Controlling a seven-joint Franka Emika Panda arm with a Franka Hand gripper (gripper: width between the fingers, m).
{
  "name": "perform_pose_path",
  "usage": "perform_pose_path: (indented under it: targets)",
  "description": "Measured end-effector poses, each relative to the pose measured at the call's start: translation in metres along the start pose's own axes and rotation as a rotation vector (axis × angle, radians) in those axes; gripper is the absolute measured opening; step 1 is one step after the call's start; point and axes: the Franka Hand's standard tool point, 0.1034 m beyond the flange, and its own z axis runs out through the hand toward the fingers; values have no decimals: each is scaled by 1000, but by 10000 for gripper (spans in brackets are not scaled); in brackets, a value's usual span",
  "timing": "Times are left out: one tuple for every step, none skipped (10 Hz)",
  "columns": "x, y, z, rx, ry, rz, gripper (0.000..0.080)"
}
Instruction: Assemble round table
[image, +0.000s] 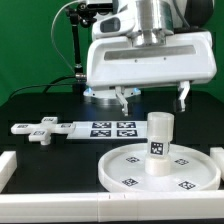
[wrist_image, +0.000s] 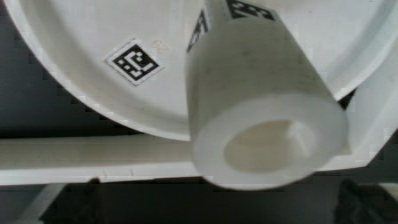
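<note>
The large white round disc (image: 130, 168) with square markers lies on the black table at the front right. The short thick leg (image: 160, 143) stands upright on the disc, a marker on its side. The cross-shaped foot piece (image: 40, 130) lies flat at the exterior view's left. My gripper (image: 152, 98) hangs above the leg, open and empty, its fingers spread wide to either side and clear of the leg's top. In the wrist view the leg's hollow top end (wrist_image: 267, 140) fills the middle, blurred, with the disc (wrist_image: 98, 75) behind it.
The marker board (image: 110, 129) lies flat between the foot piece and the disc. White border bars run along the front edge (image: 60, 212) and the left (image: 6, 165). A border bar also shows in the wrist view (wrist_image: 80, 160). Cables hang at the back left.
</note>
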Motion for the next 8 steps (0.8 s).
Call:
perform_pose_path:
  targets:
    - [5,-1,-4,4,-4,1,648]
    - [3,-2,-3,7,-18,0,648]
    - [2,-2,-2,8,-24,0,648]
    - [-1,-4,-1,17,-57,1,648]
    - [-7,-4,3,27,-118,5,648]
    - [-12,-6,5,45,-196,8,648]
    - [-10,-7,6,58,-244,12,648]
    - [-12,-8,6,77,-325,15,648]
